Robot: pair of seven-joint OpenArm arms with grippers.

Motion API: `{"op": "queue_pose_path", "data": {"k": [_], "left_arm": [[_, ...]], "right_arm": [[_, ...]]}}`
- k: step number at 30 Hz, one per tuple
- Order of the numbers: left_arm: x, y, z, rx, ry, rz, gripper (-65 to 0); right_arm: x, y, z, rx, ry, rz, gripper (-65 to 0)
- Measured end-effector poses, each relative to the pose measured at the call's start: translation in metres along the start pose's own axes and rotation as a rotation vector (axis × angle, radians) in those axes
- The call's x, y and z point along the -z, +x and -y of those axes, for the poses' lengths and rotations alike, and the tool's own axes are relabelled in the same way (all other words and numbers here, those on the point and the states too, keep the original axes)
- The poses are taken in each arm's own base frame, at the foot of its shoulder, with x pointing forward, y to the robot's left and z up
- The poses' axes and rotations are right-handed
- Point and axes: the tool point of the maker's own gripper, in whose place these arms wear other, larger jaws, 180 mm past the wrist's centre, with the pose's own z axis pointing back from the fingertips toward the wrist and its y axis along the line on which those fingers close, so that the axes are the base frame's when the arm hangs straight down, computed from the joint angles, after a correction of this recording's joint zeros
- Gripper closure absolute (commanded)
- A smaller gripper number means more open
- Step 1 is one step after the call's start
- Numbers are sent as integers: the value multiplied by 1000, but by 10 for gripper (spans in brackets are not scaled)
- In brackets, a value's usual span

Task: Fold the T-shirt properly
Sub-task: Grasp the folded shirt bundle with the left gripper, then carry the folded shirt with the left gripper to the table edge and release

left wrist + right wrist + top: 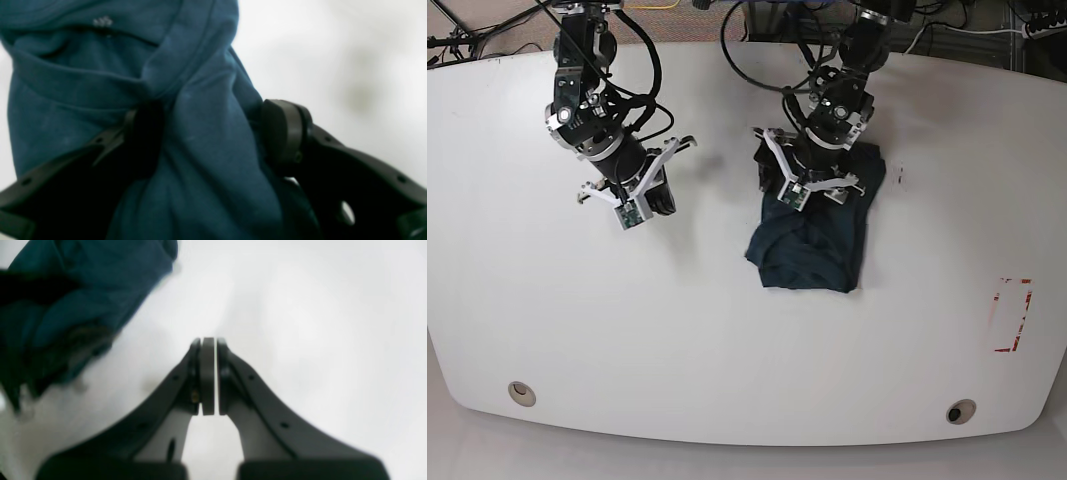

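The dark navy-teal T-shirt [812,250] lies on the white table as a bunched, roughly rectangular bundle right of centre. My left gripper [815,183] grips it toward its far end. In the left wrist view the left gripper [213,133] stands wide, and a wrinkled fold of the T-shirt [83,83] fills the gap between its black fingers [283,133]. My right gripper [639,205] hangs over bare table to the left of the garment. In its own view the right gripper [209,350] has pads pressed together on nothing, with the T-shirt [83,290] at upper left.
The white table [627,330] has a curved front edge with two round holes [522,392] [960,411]. A red-outlined mark [1012,315] sits near the right edge. Cables run behind the arms along the table's far edge.
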Motion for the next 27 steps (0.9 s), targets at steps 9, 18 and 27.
{"op": "queue_pose_path", "data": {"k": [9,18,27], "left_arm": [[-11,-20,-47,-49,80,1,-421],[-38,-52,-101,-83,131,-21,-421],[-84,-94,-174,-107,158,-96,-421]], "right_arm": [[-3,-11,2,8,-12,-28,-6],[-5,-14,-1,10,-7,-31,-6],[-8,-16,-3,8,-4,-34,-6]]}}
